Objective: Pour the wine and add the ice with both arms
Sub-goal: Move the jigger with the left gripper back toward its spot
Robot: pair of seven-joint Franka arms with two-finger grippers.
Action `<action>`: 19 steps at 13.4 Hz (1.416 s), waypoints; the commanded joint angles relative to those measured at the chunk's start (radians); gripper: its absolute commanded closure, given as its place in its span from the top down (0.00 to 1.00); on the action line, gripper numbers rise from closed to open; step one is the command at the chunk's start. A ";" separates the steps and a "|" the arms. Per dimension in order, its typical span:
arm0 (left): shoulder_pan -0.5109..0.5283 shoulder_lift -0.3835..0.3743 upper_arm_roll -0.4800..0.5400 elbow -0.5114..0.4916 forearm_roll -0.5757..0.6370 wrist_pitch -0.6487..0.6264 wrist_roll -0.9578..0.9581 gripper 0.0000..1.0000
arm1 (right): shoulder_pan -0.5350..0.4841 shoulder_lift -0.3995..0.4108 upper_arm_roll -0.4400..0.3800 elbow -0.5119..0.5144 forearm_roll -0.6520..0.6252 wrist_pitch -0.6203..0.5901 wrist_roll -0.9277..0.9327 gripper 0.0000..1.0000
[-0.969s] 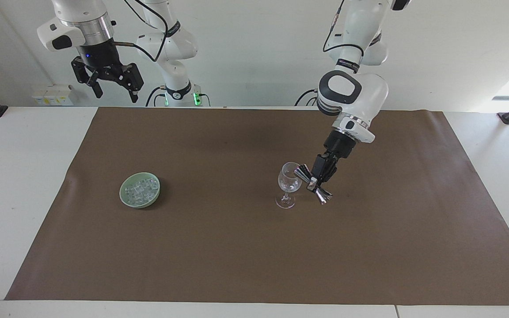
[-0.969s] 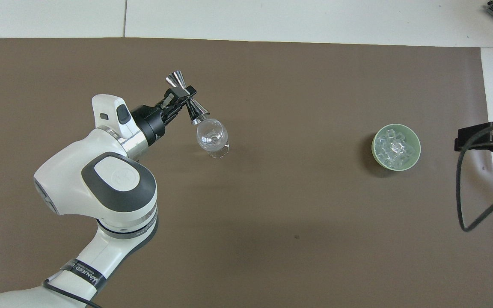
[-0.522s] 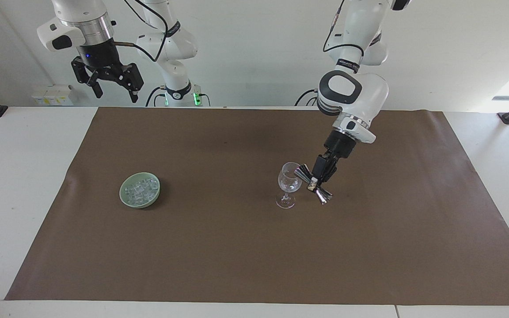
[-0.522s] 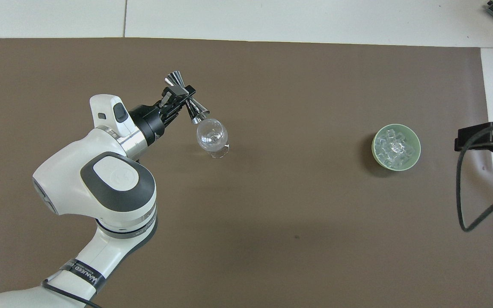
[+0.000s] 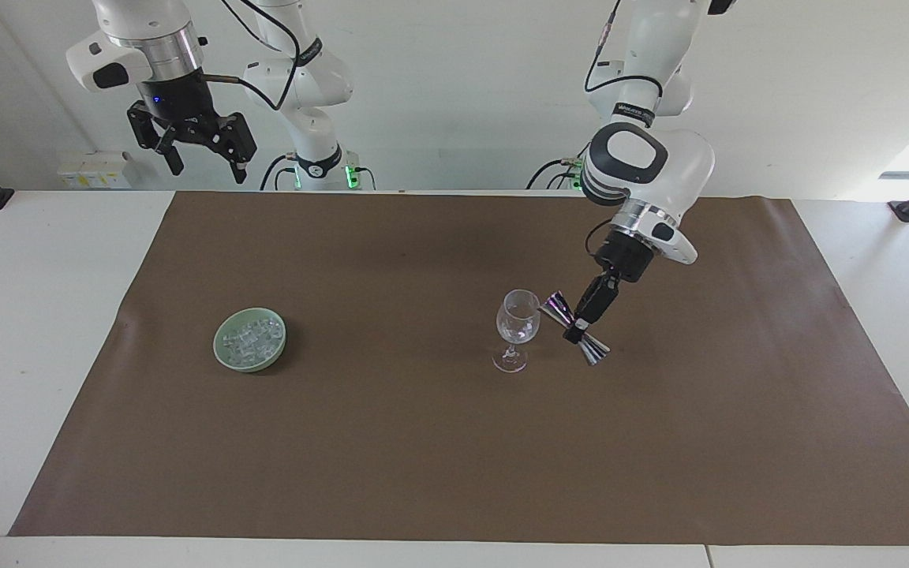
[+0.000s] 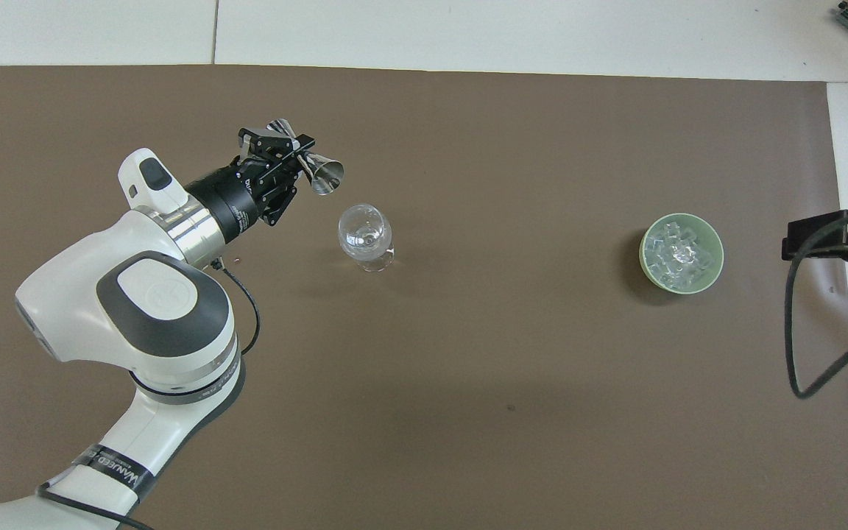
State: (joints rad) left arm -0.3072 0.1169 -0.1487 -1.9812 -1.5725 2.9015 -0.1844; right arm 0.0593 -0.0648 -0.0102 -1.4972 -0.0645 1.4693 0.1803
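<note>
Only the edge of the right gripper (image 6: 836, 237) is caught in the overhead view, cut off at the frame; from the facing view it is seen raised over the table's (image 5: 44, 315) corner at the right arm's end, jaws spread open, waiting. A shiny metal double-cone jigger (image 5: 577, 328) is clamped at its narrow waist by the left gripper (image 5: 583, 321), tilted just beside a clear stemmed wine glass (image 5: 517, 327). The ice (image 5: 250, 339), glassy little cubes, is heaped in a pale green bowl (image 5: 222, 356) on the matte brown mat (image 5: 423, 457).
</note>
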 commanded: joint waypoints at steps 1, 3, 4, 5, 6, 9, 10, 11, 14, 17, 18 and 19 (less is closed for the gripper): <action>0.025 -0.045 -0.002 -0.047 0.012 -0.038 -0.172 0.00 | -0.003 -0.023 0.001 -0.029 0.006 0.011 -0.016 1.00; 0.049 -0.048 0.000 -0.047 0.012 -0.071 -0.274 0.00 | -0.003 -0.023 0.001 -0.029 0.006 0.011 -0.016 1.00; 0.066 -0.054 0.000 -0.051 0.012 -0.096 -0.314 0.00 | -0.003 -0.023 0.001 -0.029 0.006 0.011 -0.016 1.00; 0.071 -0.062 0.001 -0.062 0.012 -0.119 -0.343 0.00 | -0.003 -0.023 0.001 -0.029 0.006 0.011 -0.016 1.00; 0.072 -0.066 0.001 -0.065 0.012 -0.128 -0.377 0.00 | -0.003 -0.023 0.001 -0.029 0.006 0.011 -0.016 1.00; 0.091 -0.074 0.001 -0.083 0.014 -0.145 -0.524 0.00 | -0.003 -0.023 0.001 -0.031 0.006 0.011 -0.016 1.00; 0.091 -0.080 0.001 -0.094 0.014 -0.160 -0.568 0.00 | -0.003 -0.023 0.001 -0.031 0.006 0.011 -0.016 1.00; 0.094 -0.088 0.003 -0.102 0.014 -0.183 -0.611 0.00 | -0.003 -0.023 0.001 -0.029 0.006 0.011 -0.016 1.00; 0.122 -0.100 0.003 -0.114 0.014 -0.231 -0.737 0.00 | -0.003 -0.023 0.001 -0.029 0.006 0.011 -0.016 1.00; 0.135 -0.120 0.003 -0.159 0.014 -0.235 -0.806 0.00 | -0.003 -0.023 0.001 -0.029 0.006 0.011 -0.016 1.00; 0.147 -0.131 0.003 -0.174 0.014 -0.266 -0.817 0.00 | -0.003 -0.023 0.001 -0.029 0.006 0.011 -0.016 1.00; 0.178 -0.146 0.003 -0.189 0.014 -0.310 -0.820 0.00 | -0.003 -0.023 0.001 -0.029 0.006 0.011 -0.016 1.00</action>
State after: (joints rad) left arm -0.1799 0.0350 -0.1413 -2.1063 -1.5724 2.6734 -0.9624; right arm 0.0593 -0.0648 -0.0102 -1.4972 -0.0645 1.4693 0.1803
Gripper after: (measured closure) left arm 0.784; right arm 0.000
